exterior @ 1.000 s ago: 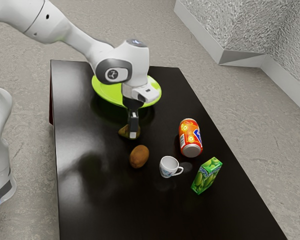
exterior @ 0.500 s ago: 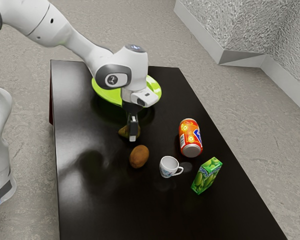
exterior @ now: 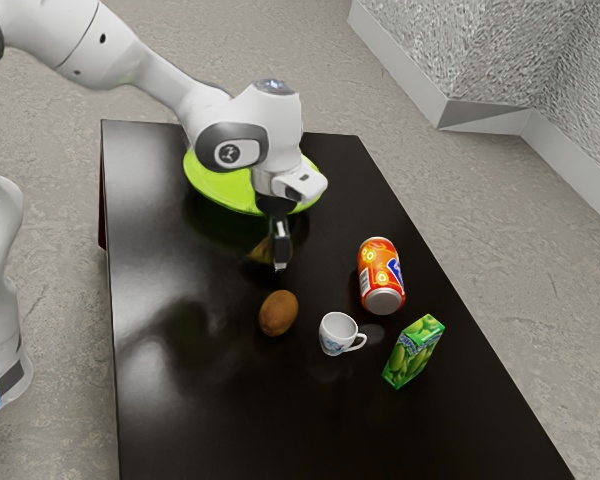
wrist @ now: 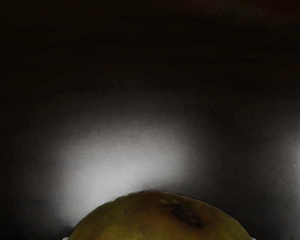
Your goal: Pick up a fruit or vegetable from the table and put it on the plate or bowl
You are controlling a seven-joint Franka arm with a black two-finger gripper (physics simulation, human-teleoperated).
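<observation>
While the green plate [exterior: 202, 178] is sitting just behind at upper centre, the gripper [exterior: 278, 256] is clenching the yellowish fruit [exterior: 256, 252] from above, seemingly for a short carry.

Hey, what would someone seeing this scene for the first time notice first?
The white arm's black gripper hangs over the dark table, shut on a yellow-green fruit near the lime-green plate. Toward the exterior view's right are a bright orange can and a green juice carton, with a brown kiwi and a white cup nearby.
</observation>
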